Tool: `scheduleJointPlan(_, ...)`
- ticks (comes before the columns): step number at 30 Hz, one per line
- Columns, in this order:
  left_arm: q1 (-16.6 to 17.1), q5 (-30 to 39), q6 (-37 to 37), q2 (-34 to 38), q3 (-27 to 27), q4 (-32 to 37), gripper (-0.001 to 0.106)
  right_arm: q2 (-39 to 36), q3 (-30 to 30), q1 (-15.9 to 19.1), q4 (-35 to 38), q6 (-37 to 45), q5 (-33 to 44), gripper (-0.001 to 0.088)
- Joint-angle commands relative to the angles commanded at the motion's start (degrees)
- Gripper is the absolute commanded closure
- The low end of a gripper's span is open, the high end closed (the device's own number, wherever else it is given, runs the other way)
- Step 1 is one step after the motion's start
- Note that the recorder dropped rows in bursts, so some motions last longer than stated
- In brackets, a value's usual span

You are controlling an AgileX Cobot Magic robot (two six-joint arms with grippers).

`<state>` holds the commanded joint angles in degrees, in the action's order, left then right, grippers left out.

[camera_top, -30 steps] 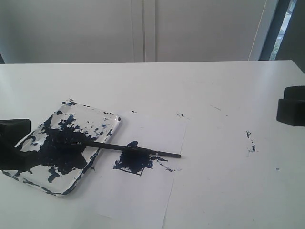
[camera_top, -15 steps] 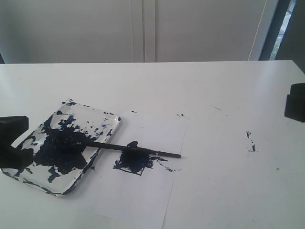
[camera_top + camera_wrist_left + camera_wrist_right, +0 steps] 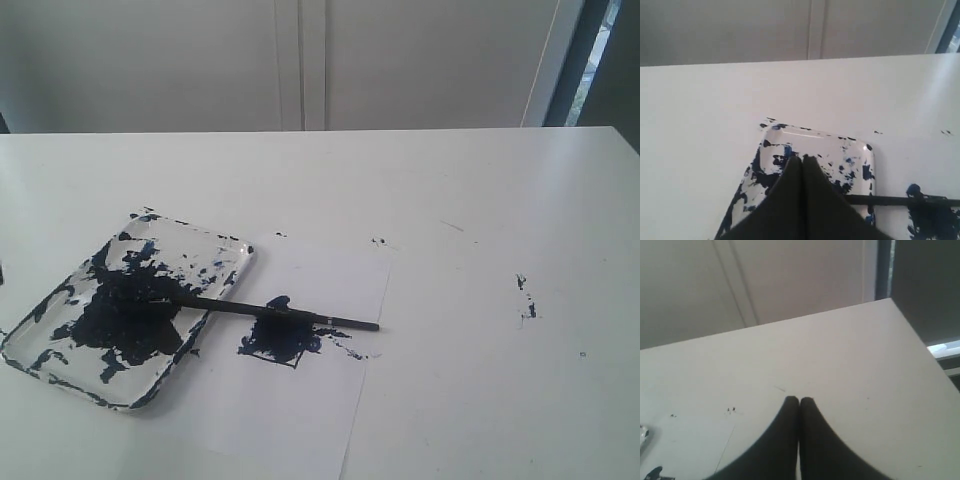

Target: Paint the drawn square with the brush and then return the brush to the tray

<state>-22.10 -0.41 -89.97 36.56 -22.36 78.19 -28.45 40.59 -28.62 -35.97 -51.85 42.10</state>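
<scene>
The brush (image 3: 270, 311) lies flat, its dark tip in the paint-smeared clear tray (image 3: 215, 243) and its handle stretching right across the painted square (image 3: 282, 340) on the white paper (image 3: 340, 280). Neither arm shows in the exterior view. In the left wrist view my left gripper (image 3: 802, 158) is shut and empty, raised over the tray (image 3: 815, 137), with the brush (image 3: 900, 200) handle off to one side. My right gripper (image 3: 799, 400) is shut and empty above bare white table, far from the brush.
Small dark paint specks (image 3: 526, 297) mark the white table (image 3: 470, 190) right of the paper, and more specks (image 3: 379, 241) sit at the paper's far edge. A wall stands behind the table's far edge.
Both arms have drawn back out of the exterior view: the left one off the left edge, the right one off the right edge. Brush, tray and paper have not moved.
</scene>
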Motion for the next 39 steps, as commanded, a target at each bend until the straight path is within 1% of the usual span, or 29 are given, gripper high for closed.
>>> scheduleJointPlan(4, 2.82, -0.27, 0.0, -2.23, 0.0, 0.0, 0.105, 3.65, 0.0, 4.1, 0.0, 0.0, 0.0, 0.0868)
scheduleJointPlan(11, 9.61, -0.47, 0.0, -6.77, 0.0, 0.0, 0.105, 8.03, 0.0, 11.14, 0.0, 0.0, 0.0, 0.0868)
scheduleJointPlan(16, 14.15, -0.38, 0.0, -10.65, 0.0, 0.0, 0.105, 11.05, 0.0, 14.91, 0.0, 0.0, 0.0, 0.0868)
scheduleJointPlan(17, 14.92, -0.38, 0.0, -11.61, 0.0, 0.0, 0.105, 11.85, 0.0, 15.71, 0.0, 0.0, 0.0, 0.0868)
scheduleJointPlan(18, 16.36, -0.38, 0.0, -13.57, 0.0, 0.0, 0.105, 13.42, 0.0, 17.27, 0.0, 0.0, 0.09, 0.0868)
scheduleJointPlan(19, 17.02, -0.38, 0.0, -14.52, 0.0, 0.0, 0.105, 14.09, 0.0, 17.9, 0.0, 0.0, 0.09, 0.0868)
scheduleJointPlan(20, 18.23, -0.38, 0.0, -16.17, 0.0, 0.0, 0.105, 15.65, 0.0, 19.45, 0.0, 0.0, 0.09, 0.0868)
scheduleJointPlan(21, 18.68, -0.38, 0.0, -16.73, 0.0, 0.0, 0.105, 16.45, 0.0, 20.06, 0.0, 0.0, 0.09, 0.0868)
scheduleJointPlan(22, 19.68, -0.38, 0.0, -17.87, 0.0, 0.0, 0.105, 18.07, 0.0, 21.51, 0.0, 0.0, 0.09, 0.0868)
scheduleJointPlan(27, 22.01, -1.61, 0.0, -20.95, 0.0, 0.0, 0.105, 22.84, 0.0, 26.98, 0.0, 0.0, 0.09, 0.0868)
scheduleJointPlan(31, 24.9, -1.29, 0.0, -24.71, 0.0, 0.0, 0.105, 25.68, 0.0, 31.52, 0.0, 0.0, 0.12, 0.0868)
scheduleJointPlan(33, 25.36, -1.29, 0.0, -26.72, 0.0, 0.0, 0.105, 26.58, 0.0, 32.64, 0.0, 0.0, 0.22, 0.0868)
scheduleJointPlan(39, 25.36, -1.29, 0.0, -30.19, 0.0, 0.0, 0.105, 26.94, -1.64, 32.74, -0.46, 0.0, -0.01, 0.0868)
